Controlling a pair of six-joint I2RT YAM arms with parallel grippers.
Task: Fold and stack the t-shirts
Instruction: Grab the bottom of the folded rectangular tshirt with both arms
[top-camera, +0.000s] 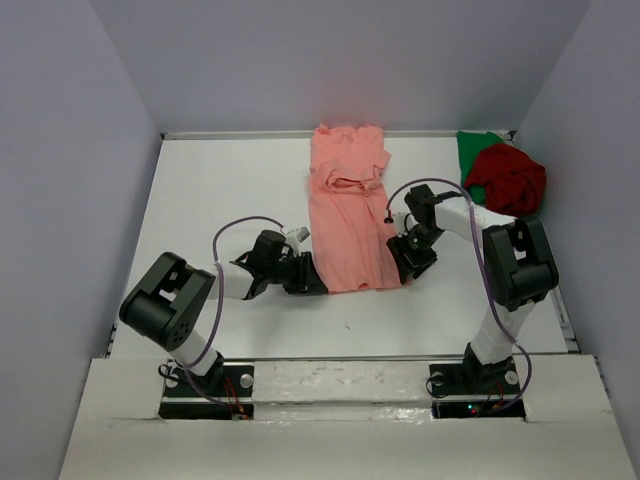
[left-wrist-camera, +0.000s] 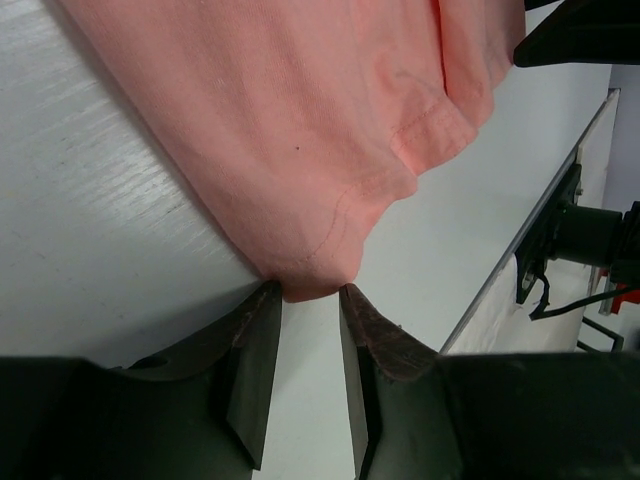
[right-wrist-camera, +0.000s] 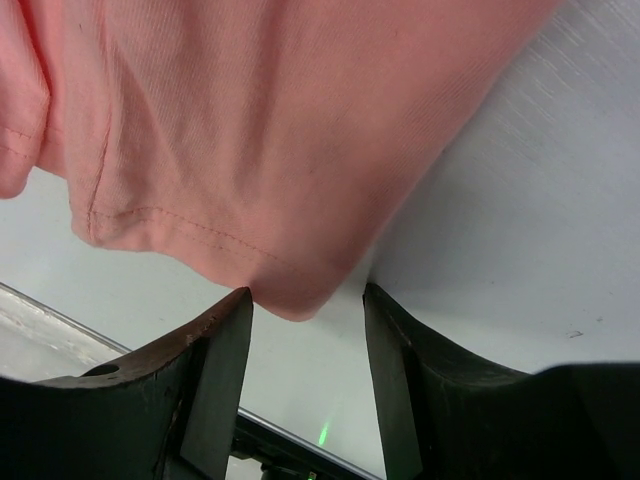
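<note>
**A:** Shirts first: where are they from above?
**B:** The pink shirt (top-camera: 345, 215) lies as a long narrow strip down the middle of the table (top-camera: 220, 190), collar far, hem near. The red shirt (top-camera: 508, 178) sits bunched on the green shirt (top-camera: 474, 150) in the far right corner.
**A:** And the arms?
**B:** The left gripper (top-camera: 305, 275) is at the near left hem corner, the right gripper (top-camera: 410, 262) at the near right one.
**A:** Left wrist view?
**B:** The jaws are parted, with the rounded corner at their tips, not pinched. The cloth is a soft knit with a stitched hem.
**A:** Right wrist view?
**B:** The jaws stand wider, the corner between the tips, unclamped.
**A:** Which step is this?
**B:** Folding pink lengthwise, I judge. Next, both must close on their corners and carry the hem far, evenly.
</note>
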